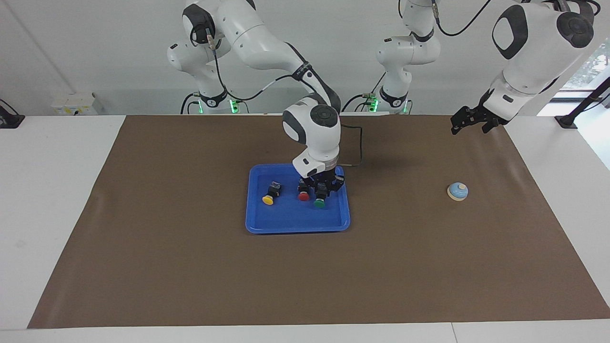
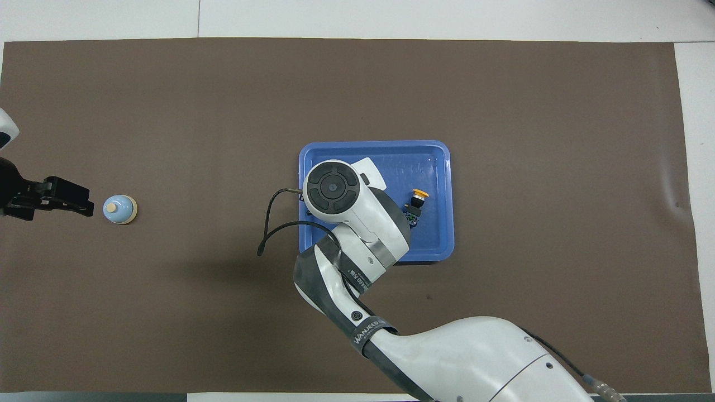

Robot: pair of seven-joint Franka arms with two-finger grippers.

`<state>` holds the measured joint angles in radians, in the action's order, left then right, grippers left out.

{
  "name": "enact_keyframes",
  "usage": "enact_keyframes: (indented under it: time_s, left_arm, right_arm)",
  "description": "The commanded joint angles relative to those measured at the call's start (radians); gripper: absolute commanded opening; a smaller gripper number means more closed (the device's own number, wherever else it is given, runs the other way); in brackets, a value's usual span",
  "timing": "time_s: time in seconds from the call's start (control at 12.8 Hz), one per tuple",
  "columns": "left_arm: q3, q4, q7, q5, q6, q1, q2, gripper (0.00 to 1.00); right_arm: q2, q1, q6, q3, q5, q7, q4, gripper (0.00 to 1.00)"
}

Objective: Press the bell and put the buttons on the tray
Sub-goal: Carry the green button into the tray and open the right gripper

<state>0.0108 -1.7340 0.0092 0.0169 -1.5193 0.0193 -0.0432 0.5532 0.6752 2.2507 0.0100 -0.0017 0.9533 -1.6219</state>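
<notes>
The blue tray (image 1: 295, 223) lies mid-table and also shows in the overhead view (image 2: 435, 167). The yellow button (image 1: 269, 195) lies in it toward the right arm's end and shows from above too (image 2: 417, 199). The red button (image 1: 303, 194) and green button (image 1: 320, 202) lie side by side in the tray. My right gripper (image 1: 323, 188) is low in the tray, right at the green button's black body; in the overhead view the wrist hides both buttons. The bell (image 1: 457, 191) stands on the mat toward the left arm's end and shows from above as well (image 2: 119, 209). My left gripper (image 1: 463, 123) hangs raised over the mat near the bell.
A brown mat (image 1: 190, 267) covers most of the white table (image 1: 52, 200). A black cable (image 1: 360, 145) loops off the right wrist above the tray's edge toward the bell.
</notes>
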Motion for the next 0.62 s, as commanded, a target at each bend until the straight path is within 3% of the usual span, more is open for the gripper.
enact_keyframes:
  time_s: [0.0,0.08,0.16,0.39,0.55]
  left_arm:
    - [0.003,-0.001,-0.008,-0.003,-0.010,0.002,-0.009,1.00]
    - [0.003,-0.001,-0.008,-0.003,-0.009,0.002,-0.009,1.00]
    - [0.003,-0.001,-0.008,-0.003,-0.009,0.001,-0.009,1.00]
    - [0.003,-0.001,-0.008,-0.003,-0.009,0.001,-0.009,1.00]
    - [0.003,-0.001,-0.008,-0.003,-0.009,0.001,-0.009,1.00]
  right_arm:
    - [-0.009,0.009,0.030,-0.005,-0.012,0.019,-0.029,0.00]
    - [-0.010,0.011,0.024,-0.005,-0.011,0.025,-0.029,0.29]
    - [-0.012,0.012,0.015,-0.005,-0.011,0.034,-0.027,0.99]
    - [-0.042,0.012,-0.071,-0.011,-0.006,0.073,0.000,1.00]
    - [-0.080,-0.044,-0.185,-0.015,0.008,0.065,0.075,1.00]
